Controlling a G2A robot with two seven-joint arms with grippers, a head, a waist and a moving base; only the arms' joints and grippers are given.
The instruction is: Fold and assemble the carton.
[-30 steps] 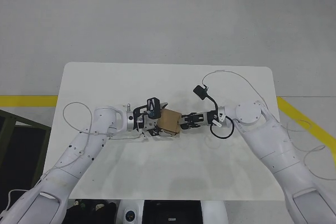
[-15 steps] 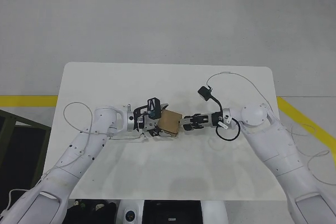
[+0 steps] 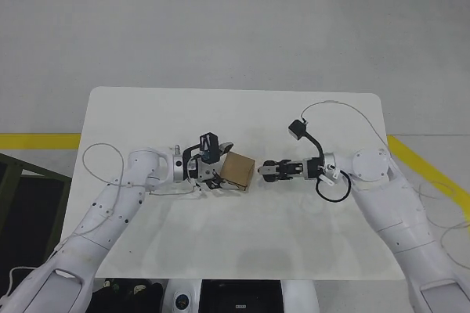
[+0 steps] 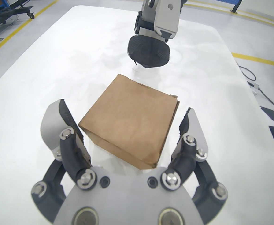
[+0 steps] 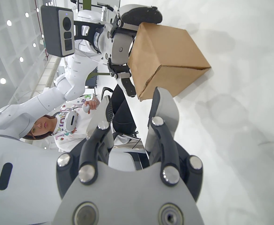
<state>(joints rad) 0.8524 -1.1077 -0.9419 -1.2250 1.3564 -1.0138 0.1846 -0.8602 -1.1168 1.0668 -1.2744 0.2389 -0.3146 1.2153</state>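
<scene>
**A:** Anything change on the table (image 3: 125, 109) just now?

**B:** Yeah, the right gripper (image 5: 133, 93) backed off. A second ago it was right up against the carton (image 3: 238, 169), and now there's a strip of bare tabletop between them. Its fingers sit a bit apart, holding nothing.

**A:** And where's the carton?

**B:** Near the middle of the table, well away from every edge, with open surface all round. It's folded shut, so I can't see inside.

**A:** Left side?

**B:** The left gripper (image 4: 124, 107) is still at the carton's other end. Its fingers are spread either side of it, just beside the cardboard and not squeezing.
</scene>
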